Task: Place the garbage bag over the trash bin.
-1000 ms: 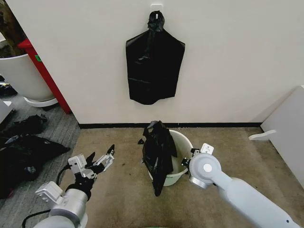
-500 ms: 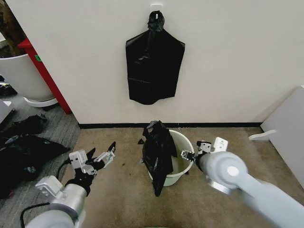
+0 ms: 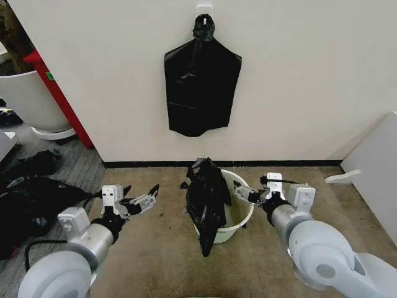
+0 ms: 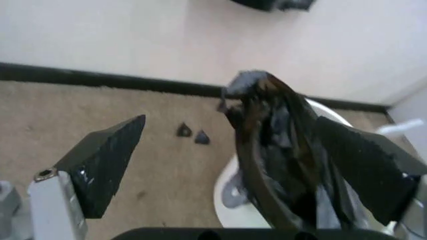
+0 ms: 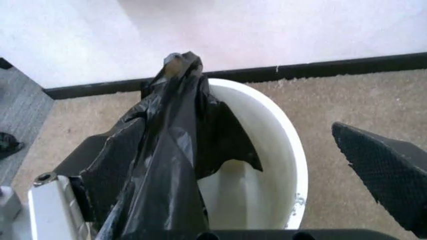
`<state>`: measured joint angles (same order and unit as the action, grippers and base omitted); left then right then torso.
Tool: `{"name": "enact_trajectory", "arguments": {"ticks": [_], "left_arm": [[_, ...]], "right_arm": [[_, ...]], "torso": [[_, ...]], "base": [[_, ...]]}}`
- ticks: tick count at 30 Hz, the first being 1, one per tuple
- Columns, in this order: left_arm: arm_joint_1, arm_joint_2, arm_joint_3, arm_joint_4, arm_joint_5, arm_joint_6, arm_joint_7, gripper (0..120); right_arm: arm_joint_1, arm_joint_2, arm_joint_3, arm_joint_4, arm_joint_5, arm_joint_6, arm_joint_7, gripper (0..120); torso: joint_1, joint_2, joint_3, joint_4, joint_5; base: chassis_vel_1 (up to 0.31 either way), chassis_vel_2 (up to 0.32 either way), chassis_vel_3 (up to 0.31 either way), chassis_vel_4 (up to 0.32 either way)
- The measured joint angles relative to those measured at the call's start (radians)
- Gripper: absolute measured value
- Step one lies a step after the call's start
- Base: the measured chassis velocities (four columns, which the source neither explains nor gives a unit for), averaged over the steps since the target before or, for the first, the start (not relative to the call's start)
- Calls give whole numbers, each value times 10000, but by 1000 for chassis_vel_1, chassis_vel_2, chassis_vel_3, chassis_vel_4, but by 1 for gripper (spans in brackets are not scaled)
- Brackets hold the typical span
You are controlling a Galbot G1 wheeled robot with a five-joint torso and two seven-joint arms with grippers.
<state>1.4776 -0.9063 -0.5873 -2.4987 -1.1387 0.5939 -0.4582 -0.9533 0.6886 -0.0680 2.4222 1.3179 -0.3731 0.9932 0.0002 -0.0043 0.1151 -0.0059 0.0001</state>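
— Where is the garbage bag [image 3: 206, 202] lying?
— Draping bunched over the trash bin's [image 3: 243, 214] left rim.
— The pincers?
— Left pincer [image 3: 141, 200] and right pincer [image 3: 255, 189] are flanking it, both gaping, gripping nothing.

Two robot arms with smooth, rounded pale grey-white shells and large cylindrical joints capped by lighter discs. Each wrist carries a small white boxy block. The left gripper [image 3: 141, 201] and right gripper [image 3: 256, 189] have silver metal linkages ending in black, wedge-shaped fingers [image 4: 107, 160] with a finely textured surface. A black cable loops beside the left arm. A small screw sits in one white finger mount.
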Motion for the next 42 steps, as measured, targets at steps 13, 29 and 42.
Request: {"name": "enact_trajectory", "arguments": {"ticks": [13, 29, 42], "left_arm": [[-3366, 1199, 1078, 1334, -2787, 1111, -1071, 100], [-7459, 697, 5414, 3175, -5314, 1463, -4545, 100], [-7373, 530, 6273, 3896, -4670, 1436, -4521, 100]], "right_arm": [[-435, 106, 580, 106, -1631, 193, -180, 100], [-345, 464, 750, -503, -1674, 255, -42, 100], [-411, 714, 914, -693, -1754, 297, 81, 100]], "torso": [[0, 0, 0, 0, -1], [0, 0, 1, -3, 1], [0, 0, -1, 0, 0]], "base": [[0, 0, 0, 0], [0, 0, 0, 0], [0, 0, 0, 0]]}}
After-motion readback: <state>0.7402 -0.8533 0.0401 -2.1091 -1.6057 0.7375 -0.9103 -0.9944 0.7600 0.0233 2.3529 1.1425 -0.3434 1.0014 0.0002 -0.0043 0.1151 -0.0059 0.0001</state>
